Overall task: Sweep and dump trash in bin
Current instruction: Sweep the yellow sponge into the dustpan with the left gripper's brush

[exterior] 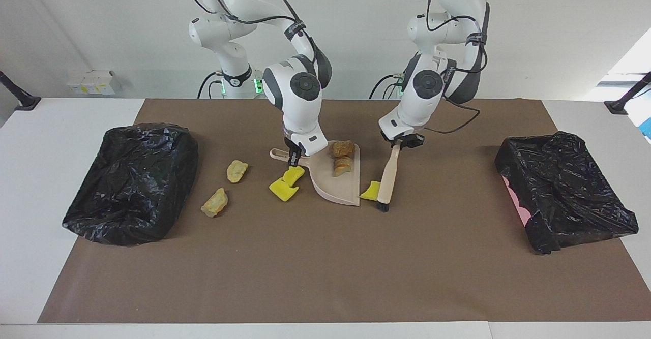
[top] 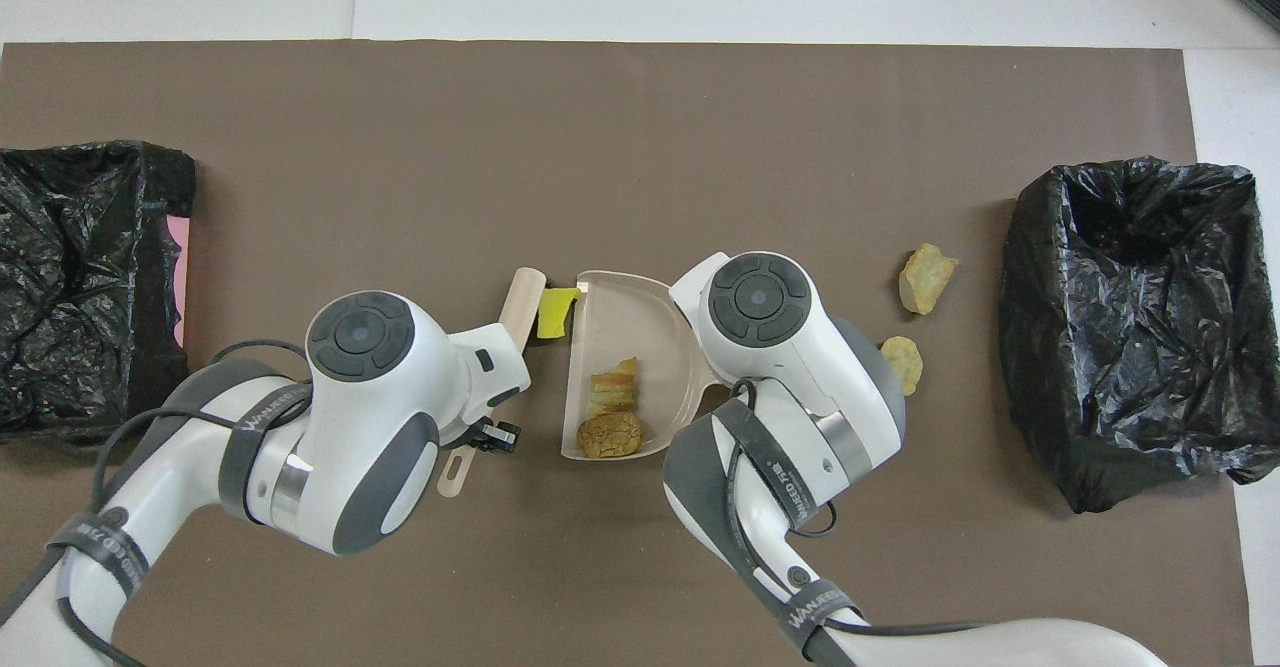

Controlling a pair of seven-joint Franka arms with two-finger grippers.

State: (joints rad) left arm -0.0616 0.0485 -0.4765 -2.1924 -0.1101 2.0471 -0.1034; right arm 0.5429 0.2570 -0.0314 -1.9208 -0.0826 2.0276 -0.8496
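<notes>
1. My biggest worry is the yellow scrap (exterior: 370, 190) jammed between my brush (exterior: 387, 182) and the open lip of the dustpan (exterior: 339, 192). If the bristles ride up over it, or the lip sits a hair off the bench (exterior: 315, 268), the scrap could slip under the pan or squirt out toward the end of the lip instead of going in.
2. Pushing too hard could shove the dustpan itself. Then the two crusty lumps (exterior: 342, 157) already in it could shake loose.
3. Two yellow chunks (exterior: 286, 182) lie just beside the dustpan's handle, outside it. A sliding pan would knock them about.
4. Two tan scraps (exterior: 226, 187) lie on the bench between the dustpan and the black-lined bin (exterior: 133, 181) at my right arm's end. A second bin (exterior: 564, 189) sits at my left arm's end.
5. My left claw (exterior: 400, 145) is clamped on the brush handle, the brush slanting down with its bristles on the bench.
6. My right claw (exterior: 293, 157) points straight down, pinching the dustpan's handle to steady it.
</notes>
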